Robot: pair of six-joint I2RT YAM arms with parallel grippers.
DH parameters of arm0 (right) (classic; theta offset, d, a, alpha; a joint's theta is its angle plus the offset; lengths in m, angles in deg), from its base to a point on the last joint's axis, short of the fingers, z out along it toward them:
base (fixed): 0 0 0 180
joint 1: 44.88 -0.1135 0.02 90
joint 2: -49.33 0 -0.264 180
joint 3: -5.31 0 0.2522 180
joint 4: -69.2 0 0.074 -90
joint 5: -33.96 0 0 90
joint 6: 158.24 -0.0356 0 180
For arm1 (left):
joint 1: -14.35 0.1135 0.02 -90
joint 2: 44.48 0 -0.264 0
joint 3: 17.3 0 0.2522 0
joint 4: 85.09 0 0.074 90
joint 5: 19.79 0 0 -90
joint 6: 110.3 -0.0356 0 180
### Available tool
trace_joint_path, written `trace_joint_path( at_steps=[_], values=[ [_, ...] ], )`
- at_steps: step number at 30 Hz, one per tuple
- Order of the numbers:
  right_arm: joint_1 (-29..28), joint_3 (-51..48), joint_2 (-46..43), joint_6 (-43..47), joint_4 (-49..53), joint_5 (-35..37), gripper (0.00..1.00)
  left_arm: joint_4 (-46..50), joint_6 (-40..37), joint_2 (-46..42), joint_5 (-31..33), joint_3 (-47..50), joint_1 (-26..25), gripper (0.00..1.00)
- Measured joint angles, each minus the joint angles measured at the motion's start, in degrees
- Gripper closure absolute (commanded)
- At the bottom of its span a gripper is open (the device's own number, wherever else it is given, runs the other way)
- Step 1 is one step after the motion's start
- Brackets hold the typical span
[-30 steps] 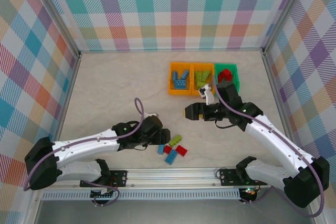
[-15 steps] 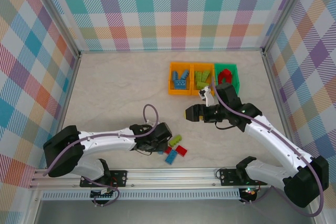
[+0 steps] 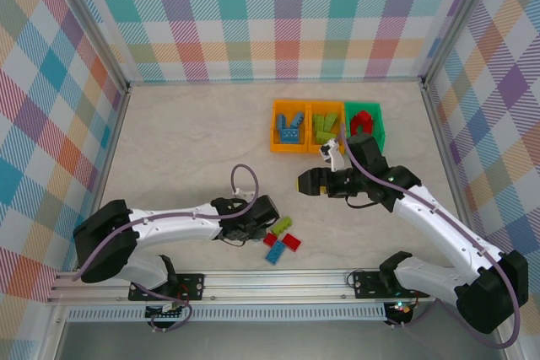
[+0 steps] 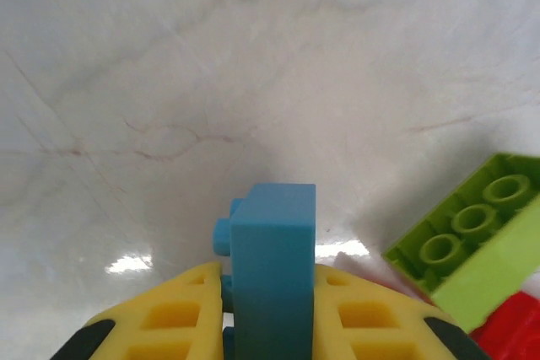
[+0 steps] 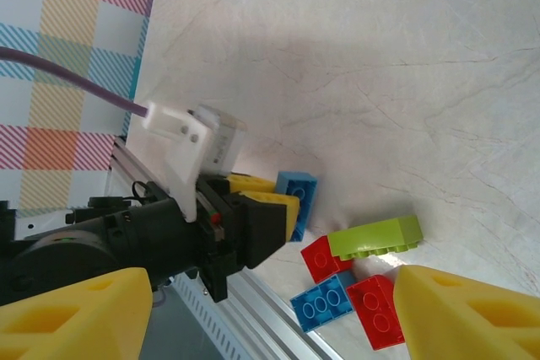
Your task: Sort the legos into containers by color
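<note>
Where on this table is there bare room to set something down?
Bare: the left half of the table, from the left wall to the orange bin of blue bricks. Crowded: the loose bricks beside the left hand.

Top camera looks down from above the near edge; left wrist camera hugs the loose legos (image 3: 282, 225), right wrist camera views them from farther.

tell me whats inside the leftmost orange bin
The leftmost orange bin holds a small pile of blue legos. Their exact count, and anything underneath them, is covered in the top view.
</note>
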Motion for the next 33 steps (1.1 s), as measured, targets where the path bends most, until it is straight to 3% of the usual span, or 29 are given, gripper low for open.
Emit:
trace_joint_path(
  at_steps=[4, 8, 16, 24, 30, 33],
  values=[
    [-0.5, 0.0, 0.0, 0.2, 0.0, -1.6, 0.24, 2.1, -6.4, -2.3, 6.5, -7.1, 1.3, 0.91],
    [-0.8, 0.1, 0.4, 0.6, 1.7, -2.0, 0.24, -0.3, -15.1, -1.1, 11.5, -15.0, 5.8, 0.91],
    [-1.0, 0.1, 0.4, 1.4, 4.5, -0.7, 0.23, -11.4, -27.7, 18.9, 11.0, -35.0, 17.4, 0.91],
    [-1.0, 0.1, -0.2, 1.3, 5.6, 3.5, 0.2, -14.5, -35.8, 44.6, 9.3, -63.3, 22.0, 0.78],
    [-1.0, 0.5, -0.7, 1.4, 6.3, 5.8, 0.19, -10.0, -36.1, 52.9, 7.2, -74.7, 23.8, 0.58],
    [-1.0, 0.9, -0.8, 1.4, 6.3, 6.6, 0.19, -8.9, -36.3, 53.1, 6.6, -75.6, 24.1, 0.55]
  ],
)
